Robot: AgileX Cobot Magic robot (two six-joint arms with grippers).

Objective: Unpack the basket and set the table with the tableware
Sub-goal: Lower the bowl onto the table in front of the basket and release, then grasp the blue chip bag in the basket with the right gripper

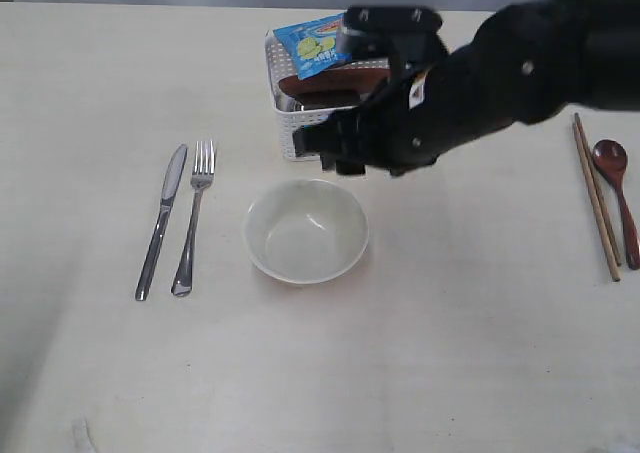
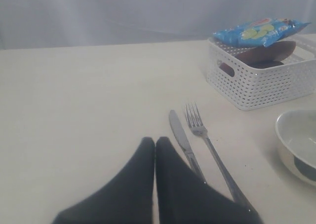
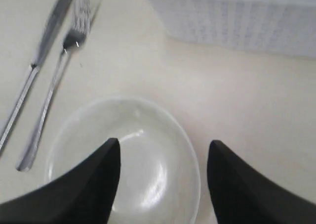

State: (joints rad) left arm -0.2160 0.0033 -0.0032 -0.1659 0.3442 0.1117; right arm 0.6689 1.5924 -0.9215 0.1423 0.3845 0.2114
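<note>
Your right gripper [image 3: 163,147] hangs over the pale cream bowl [image 1: 306,231] with its jaws half open and nothing in them; the bowl sits upright near the middle of the table [image 1: 450,353]. Your left gripper [image 2: 154,141] is clenched, its fingers pressed together on nothing, well above the table with the knife and fork ahead of it. The steel knife [image 1: 162,221] and fork [image 1: 193,218] lie side by side between the bowl and the table's left edge. The wooden chopsticks [image 1: 596,198] and dark spoon [image 1: 618,188] lie together by the right edge. The white basket [image 1: 300,128] stands toward the far edge, holding a brown plate [image 2: 269,51] under a blue snack packet [image 1: 312,43].
</note>
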